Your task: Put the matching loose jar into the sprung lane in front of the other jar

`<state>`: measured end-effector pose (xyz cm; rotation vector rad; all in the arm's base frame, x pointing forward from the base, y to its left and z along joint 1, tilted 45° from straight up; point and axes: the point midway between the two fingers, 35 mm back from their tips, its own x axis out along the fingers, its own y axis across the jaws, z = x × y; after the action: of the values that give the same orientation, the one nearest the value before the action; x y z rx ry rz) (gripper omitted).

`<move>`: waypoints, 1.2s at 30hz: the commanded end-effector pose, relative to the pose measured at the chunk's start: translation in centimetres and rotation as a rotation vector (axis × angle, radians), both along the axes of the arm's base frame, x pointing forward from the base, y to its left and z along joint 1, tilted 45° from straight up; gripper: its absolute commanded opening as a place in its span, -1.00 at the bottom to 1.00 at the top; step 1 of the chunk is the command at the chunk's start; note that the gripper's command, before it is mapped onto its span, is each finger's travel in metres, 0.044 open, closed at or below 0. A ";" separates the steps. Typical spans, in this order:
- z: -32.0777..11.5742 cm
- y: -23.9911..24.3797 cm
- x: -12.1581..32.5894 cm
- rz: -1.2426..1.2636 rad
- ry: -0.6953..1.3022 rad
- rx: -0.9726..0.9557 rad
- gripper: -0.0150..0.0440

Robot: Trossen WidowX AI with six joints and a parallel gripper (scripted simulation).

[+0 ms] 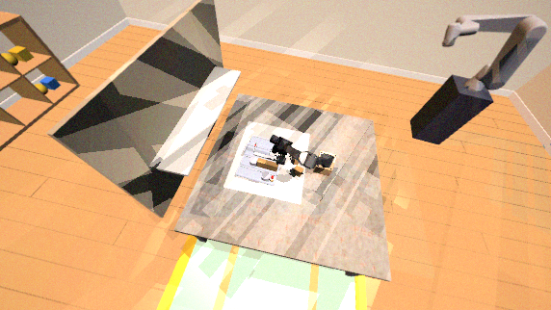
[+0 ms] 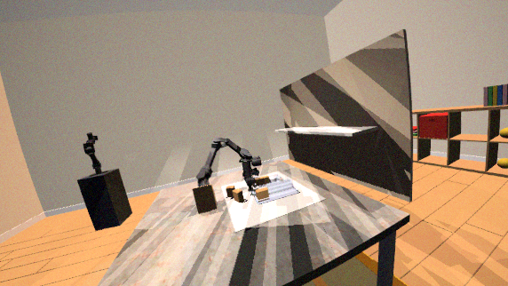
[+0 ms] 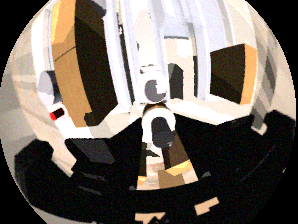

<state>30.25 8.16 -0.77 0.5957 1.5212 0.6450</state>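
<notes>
Wrist view is showing the gripper (image 3: 160, 137) clamping a small grey-and-white jar (image 3: 158, 125) between its dark fingers, the jaws standing part-way closed on its body rather than fully shut. It is pointing the jar straight down the pale rails of the pusher rack (image 3: 143, 43), apparently so the jar enters a lane from the front. Just ahead, a similar round grey jar (image 3: 157, 87) is sitting in the lane, probably the old one waiting to be pushed back; whether the two are touching is hard to tell. Tan boxes are flanking the lane, a large one (image 3: 80, 56) on the left and a smaller one (image 3: 233, 72) on the right. From the exterior view, the arm (image 2: 226, 153) is reaching down over the white mat (image 2: 284, 206) at the rack's front edge, keeping the jar low, probably near the lane floor.
</notes>
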 end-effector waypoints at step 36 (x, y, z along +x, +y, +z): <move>0.4 0.0 2.9 -0.005 -0.032 0.002 -0.49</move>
<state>32.00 8.24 -0.73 0.5933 1.5205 0.6459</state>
